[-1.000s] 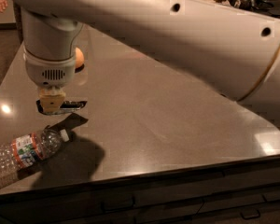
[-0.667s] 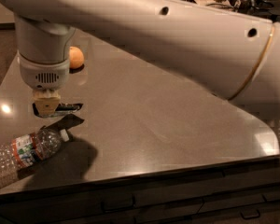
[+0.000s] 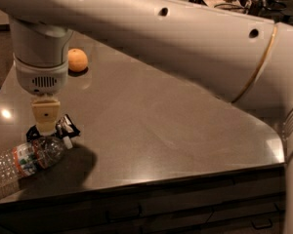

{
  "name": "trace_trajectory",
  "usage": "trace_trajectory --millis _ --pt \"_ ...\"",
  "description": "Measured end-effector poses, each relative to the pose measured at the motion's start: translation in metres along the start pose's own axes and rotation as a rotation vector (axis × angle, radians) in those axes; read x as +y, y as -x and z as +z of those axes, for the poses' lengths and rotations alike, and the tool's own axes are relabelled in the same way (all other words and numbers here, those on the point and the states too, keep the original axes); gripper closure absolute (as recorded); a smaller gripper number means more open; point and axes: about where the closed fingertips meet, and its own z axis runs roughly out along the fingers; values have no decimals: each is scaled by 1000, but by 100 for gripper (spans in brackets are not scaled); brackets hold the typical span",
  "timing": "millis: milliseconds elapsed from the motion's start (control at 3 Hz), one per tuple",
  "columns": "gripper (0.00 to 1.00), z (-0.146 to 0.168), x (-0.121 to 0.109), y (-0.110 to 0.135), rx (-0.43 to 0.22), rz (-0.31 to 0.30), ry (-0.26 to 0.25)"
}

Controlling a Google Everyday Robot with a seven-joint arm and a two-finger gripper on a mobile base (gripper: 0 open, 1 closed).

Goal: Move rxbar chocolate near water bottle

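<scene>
The rxbar chocolate [image 3: 66, 127], a black wrapper with a silvery patch, is at the left of the table, partly hidden behind my gripper [image 3: 45, 126]. The gripper hangs straight down from the white wrist and is open above the bar. The water bottle [image 3: 25, 160] lies on its side at the front left corner, its white cap pointing up-right and almost touching the bar.
A round orange [image 3: 77, 60] sits at the back left of the grey table [image 3: 161, 121]. The table's front edge runs just below the bottle. My large white arm spans the top of the view. Dark furniture stands at the back right.
The gripper has moved toward the front left, and the bar has turned and now sits right next to the bottle's cap. The bottle and orange have not moved.
</scene>
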Motion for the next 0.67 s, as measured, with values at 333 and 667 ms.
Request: trace_trajectory --millis 333,667 --pt "0 0 0 1 0 -1 -1" --pt "0 0 1 1 0 -1 -1"
